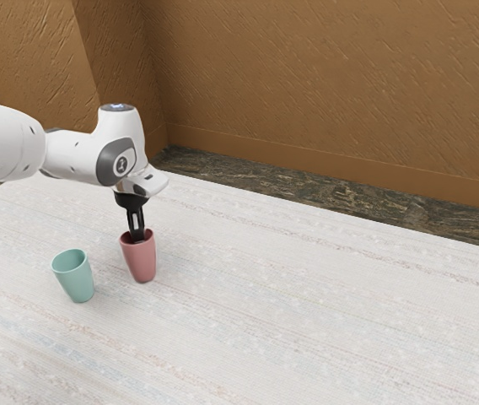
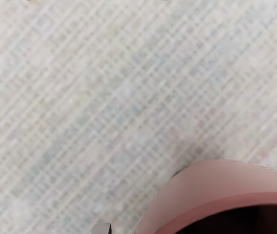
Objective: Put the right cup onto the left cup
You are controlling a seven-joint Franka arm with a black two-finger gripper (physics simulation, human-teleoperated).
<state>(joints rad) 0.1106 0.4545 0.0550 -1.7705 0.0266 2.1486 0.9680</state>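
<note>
My gripper (image 1: 137, 237) points down at the mouth of the pink cup (image 1: 142, 262), its fingers open and their lower ends at the rim. The pink cup stands upright on the table, to the exterior view's right of the teal cup (image 1: 77, 281), which is also upright with its mouth up. In the wrist view the rim and side of the pink cup (image 2: 214, 181) are close under the hand, and one of the gripper's fingertips (image 2: 102, 228) is outside the cup, with a gap between it and the wall.
Both cups stand on the pale, woven-looking table (image 1: 307, 312), a short gap apart. A brown textured wall (image 1: 324, 84) rises behind the table's far edge, with a dark floor strip (image 1: 307, 186) between.
</note>
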